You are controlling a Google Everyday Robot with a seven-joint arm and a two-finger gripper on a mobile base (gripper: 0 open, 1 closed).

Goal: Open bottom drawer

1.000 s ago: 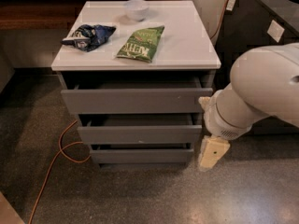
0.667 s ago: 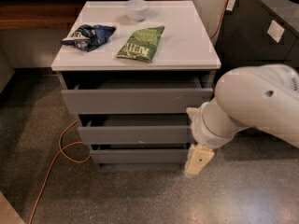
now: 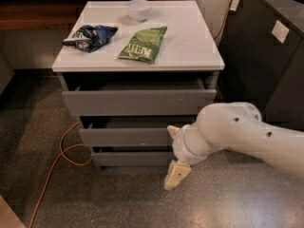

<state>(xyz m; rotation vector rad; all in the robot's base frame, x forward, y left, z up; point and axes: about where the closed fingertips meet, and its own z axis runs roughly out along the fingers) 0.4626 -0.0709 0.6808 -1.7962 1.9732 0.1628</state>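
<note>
Bottom drawer sitting lowest of 3 in cabinet, inside hidden. Gripper hanging at its right end, near floor; grip open. It's been moving left since 1 s ago.

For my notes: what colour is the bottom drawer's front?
The bottom drawer is plain gray, seen best in the camera view; the claw hangs near the floor before it.

Soft light is falling from above onto the white cabinet top, which is glowing brightest, while the drawer fronts are sitting in shade beneath its overhang. The gripper is hanging low by the right end of the bottom drawer, catching pale light against the dim floor.
</note>
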